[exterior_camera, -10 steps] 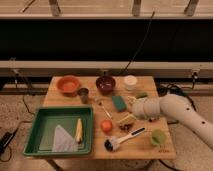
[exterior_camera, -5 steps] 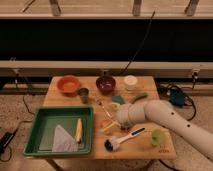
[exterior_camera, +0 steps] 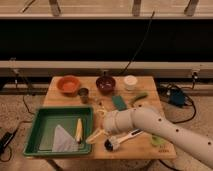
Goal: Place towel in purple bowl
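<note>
The towel [exterior_camera: 63, 140] is a pale folded cloth lying in the green tray [exterior_camera: 42, 116] at the front left of the table. The purple bowl [exterior_camera: 105, 84] is dark and stands at the back middle of the table. My gripper [exterior_camera: 95, 136] reaches in from the lower right on a thick white arm. It hovers at the tray's right rim, just right of the towel and well in front of the bowl. It holds nothing that I can see.
A yellow banana-like item [exterior_camera: 78, 130] lies in the tray beside the towel. An orange bowl [exterior_camera: 68, 84], a small metal cup [exterior_camera: 83, 94], a white container [exterior_camera: 130, 82], a green sponge [exterior_camera: 119, 103], a green vegetable [exterior_camera: 139, 97] and a brush [exterior_camera: 121, 140] sit on the table.
My arm has swung left across the table, from the right side to the tray's right rim. It now hides the small items in the table's middle. The towel has not moved.
</note>
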Controlling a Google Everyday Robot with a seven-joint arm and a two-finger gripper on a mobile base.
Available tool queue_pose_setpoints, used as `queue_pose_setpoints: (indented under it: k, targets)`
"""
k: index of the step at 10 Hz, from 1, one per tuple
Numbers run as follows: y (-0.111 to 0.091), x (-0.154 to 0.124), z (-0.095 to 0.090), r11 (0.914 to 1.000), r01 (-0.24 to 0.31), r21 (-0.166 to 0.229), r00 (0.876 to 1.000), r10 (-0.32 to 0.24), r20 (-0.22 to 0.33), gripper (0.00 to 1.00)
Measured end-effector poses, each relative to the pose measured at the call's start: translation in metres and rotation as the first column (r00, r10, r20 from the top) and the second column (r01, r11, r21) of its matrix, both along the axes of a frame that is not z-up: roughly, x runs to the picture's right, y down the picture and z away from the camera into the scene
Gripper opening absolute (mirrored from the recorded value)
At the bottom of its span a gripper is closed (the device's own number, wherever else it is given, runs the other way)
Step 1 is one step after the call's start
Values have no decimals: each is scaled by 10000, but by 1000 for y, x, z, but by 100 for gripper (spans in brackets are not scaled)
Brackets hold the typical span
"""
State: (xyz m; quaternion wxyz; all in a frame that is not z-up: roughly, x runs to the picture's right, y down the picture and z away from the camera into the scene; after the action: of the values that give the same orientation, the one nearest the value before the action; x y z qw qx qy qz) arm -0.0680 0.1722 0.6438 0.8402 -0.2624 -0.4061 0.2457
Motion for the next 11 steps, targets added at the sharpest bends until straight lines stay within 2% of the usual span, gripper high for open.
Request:
queue_pose_setpoints:
  k: [8, 10, 11]
  targets:
    - [1, -2, 2, 10000, -15, -33, 10000, 15, 15, 80]
    - [3, -8, 5, 10000, -34, -76, 9998, 36, 217, 80]
    - [5, -20, 6, 10000, 8, -88, 9991, -5, 416, 80]
